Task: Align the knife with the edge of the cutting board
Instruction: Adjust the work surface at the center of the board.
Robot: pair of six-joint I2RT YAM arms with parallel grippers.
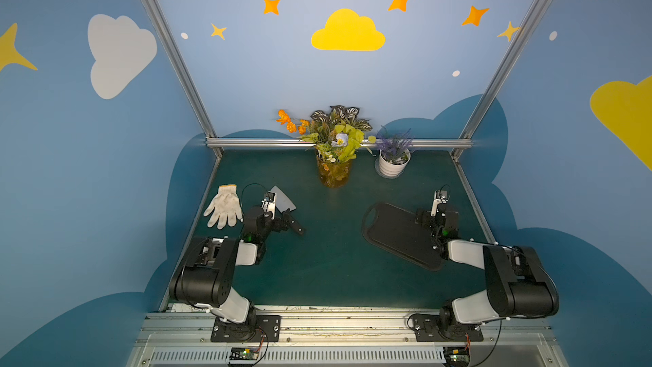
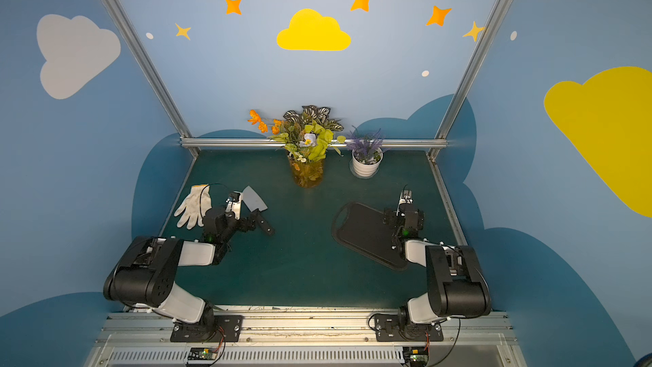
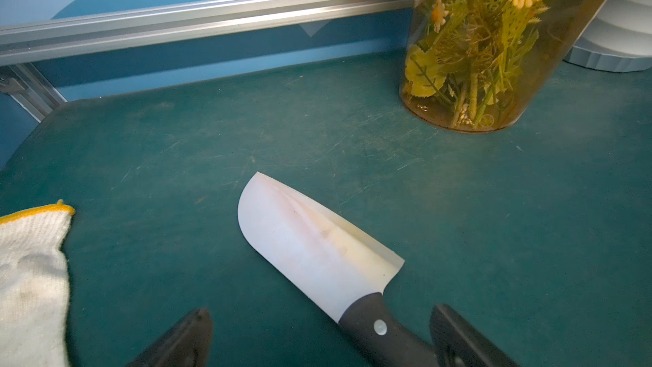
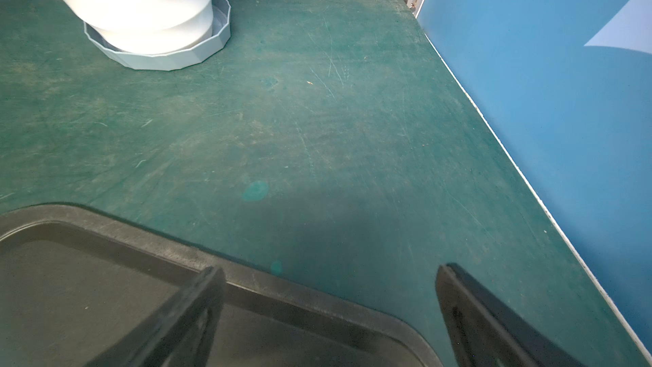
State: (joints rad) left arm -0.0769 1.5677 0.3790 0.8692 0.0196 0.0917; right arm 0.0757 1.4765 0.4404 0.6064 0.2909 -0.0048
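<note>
Left fingers point(image 3: 183, 340): wide open, gripping nothing, either side of the cleaver point(image 3: 317, 252) handle. Cleaver flat on bench point(image 1: 335, 259), left part, near white glove point(image 1: 224, 206). Right fingers point(image 4: 190, 312): wide open, empty, above rim of black cutting board point(image 4: 70, 277), well apart from cleaver.

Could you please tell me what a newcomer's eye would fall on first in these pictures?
A tall vase of flowers stands at the back of the green table, the brightest thing there. On the left lies the knife beside a white glove, its black handle between the open fingers of the left gripper. On the right the black cutting board lies askew, with the right gripper open over its rim.
</note>
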